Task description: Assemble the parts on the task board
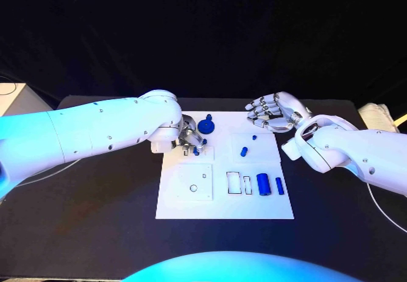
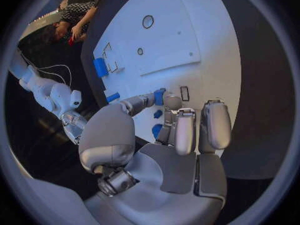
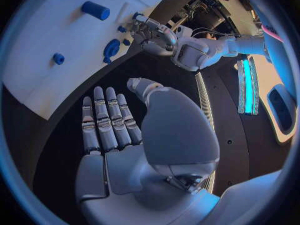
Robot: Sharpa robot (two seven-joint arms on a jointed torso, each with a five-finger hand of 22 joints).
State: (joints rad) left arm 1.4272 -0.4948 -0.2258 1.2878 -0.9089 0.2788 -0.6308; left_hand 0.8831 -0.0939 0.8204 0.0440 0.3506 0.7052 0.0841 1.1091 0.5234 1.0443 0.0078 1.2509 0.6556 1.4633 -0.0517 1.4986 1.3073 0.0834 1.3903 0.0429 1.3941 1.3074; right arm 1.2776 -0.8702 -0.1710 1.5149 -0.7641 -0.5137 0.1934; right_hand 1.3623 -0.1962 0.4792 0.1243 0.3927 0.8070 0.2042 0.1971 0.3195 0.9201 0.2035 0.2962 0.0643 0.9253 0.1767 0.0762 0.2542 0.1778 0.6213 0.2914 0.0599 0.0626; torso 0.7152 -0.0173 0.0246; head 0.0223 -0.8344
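Task board (image 1: 224,202) white on black table (image 1: 84,205), left hand (image 1: 188,136) pinching blue part (image 2: 160,96), right hand (image 1: 273,111) spread.

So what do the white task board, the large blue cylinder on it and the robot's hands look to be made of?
The flat white task board looks like matte plastic or painted sheet, evenly pale with cut-out slots. The large blue cylinder seems moulded or printed plastic: uniform colour, soft sheen. The left hand and right hand look like brushed or silver-coated metal, possibly plastic, with dull highlights.
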